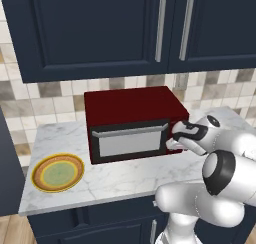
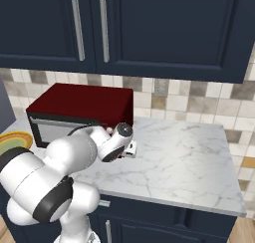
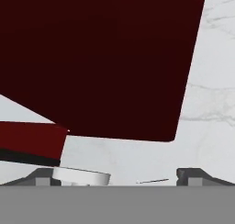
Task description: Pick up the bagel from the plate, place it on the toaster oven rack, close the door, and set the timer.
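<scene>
- Even, soft rendered light is seen in all three views; no glare or hot spots are noted.
- No shadow is seen on the counter under the toaster oven.
- The cabinets are rendered dark and flat.
- Edges look slightly soft and pixelated; no lens distortion is seen.
- In the hand view the toaster oven's surfaces are flat dark red, textureless.

Both base views look forward-down over the marble counter, sharing the toaster oven; hand view sits close against it.
</scene>
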